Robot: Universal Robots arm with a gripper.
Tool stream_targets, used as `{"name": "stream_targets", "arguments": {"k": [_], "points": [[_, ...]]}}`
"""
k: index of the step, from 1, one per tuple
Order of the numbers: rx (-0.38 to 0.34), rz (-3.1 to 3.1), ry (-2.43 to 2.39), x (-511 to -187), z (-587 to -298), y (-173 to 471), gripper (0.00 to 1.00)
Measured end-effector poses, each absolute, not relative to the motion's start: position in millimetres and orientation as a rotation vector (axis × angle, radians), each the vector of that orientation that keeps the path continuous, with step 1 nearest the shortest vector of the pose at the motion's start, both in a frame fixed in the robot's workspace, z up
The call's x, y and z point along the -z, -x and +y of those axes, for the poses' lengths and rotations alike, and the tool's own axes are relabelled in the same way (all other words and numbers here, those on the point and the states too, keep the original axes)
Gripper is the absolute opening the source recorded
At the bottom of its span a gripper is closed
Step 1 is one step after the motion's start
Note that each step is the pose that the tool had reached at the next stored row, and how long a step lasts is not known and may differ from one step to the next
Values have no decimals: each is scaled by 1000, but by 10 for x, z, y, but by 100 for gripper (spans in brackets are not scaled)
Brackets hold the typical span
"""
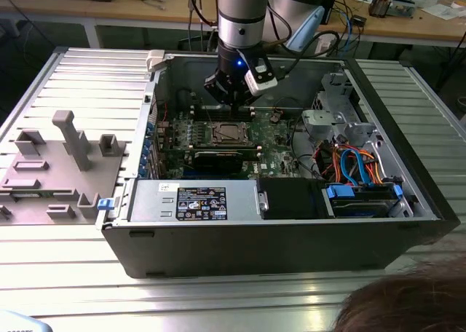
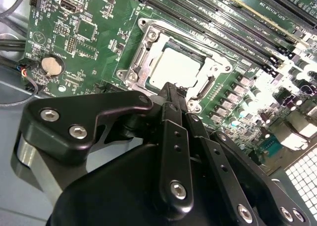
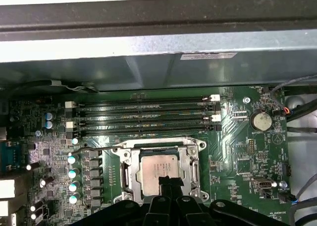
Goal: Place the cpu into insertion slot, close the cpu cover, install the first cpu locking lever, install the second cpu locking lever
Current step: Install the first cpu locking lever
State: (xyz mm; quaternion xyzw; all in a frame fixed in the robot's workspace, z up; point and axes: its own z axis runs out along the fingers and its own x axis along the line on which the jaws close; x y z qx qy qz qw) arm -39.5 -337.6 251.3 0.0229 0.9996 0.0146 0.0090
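In the exterior view, the silver robot arm is reaching down into the open dark-grey computer case (image 1: pixel 408 223), and its black gripper (image 1: pixel 231 108) is hovering just above the socket area of the green motherboard (image 1: pixel 273 139). The small square cpu (image 1: pixel 228 134) with its dull silvery-tan top is lying in the socket below the gripper. From here the fingertips are too dark to read.

In the second wrist view, the gripper (image 2: pixel 168 89) is showing its two black fingers (image 2: pixel 171 132) pressed together into one narrow tip, with nothing between them, ending at the near edge of the socket. The cpu (image 2: pixel 174 67) is sitting flat in the insertion slot, and the thin silvery metal cpu cover (image 2: pixel 141 55) is framing it, apparently already folded down.

In the first wrist view, the cpu (image 3: pixel 158 167) is again lying inside the cover (image 3: pixel 190 161), with the gripper (image 3: pixel 169 182) at its near edge. A thin wire locking lever (image 3: pixel 99 149) is curving along one side of the socket; whether it is latched is hard to judge. So placing looks done and closing seems done, while the levers remain uncertain. The near side of the socket is hidden behind the gripper body.
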Motion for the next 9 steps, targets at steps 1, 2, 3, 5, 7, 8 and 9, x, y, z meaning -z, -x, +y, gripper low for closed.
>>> {"name": "stream_targets", "arguments": {"k": [1, 2, 3, 5, 7, 8, 9], "points": [[-44, 3122, -72, -2513, -3377, 398, 11], [-43, 3122, -72, -2513, -3377, 400, 11], [-39, 3122, -71, -2513, -3377, 400, 11], [-37, 3122, -72, -2514, -3375, 401, 11], [-36, 3122, -71, -2516, -3375, 403, 11], [-36, 3122, -72, -2517, -3374, 404, 11], [-36, 3122, -72, -2518, -3374, 404, 11]]}}
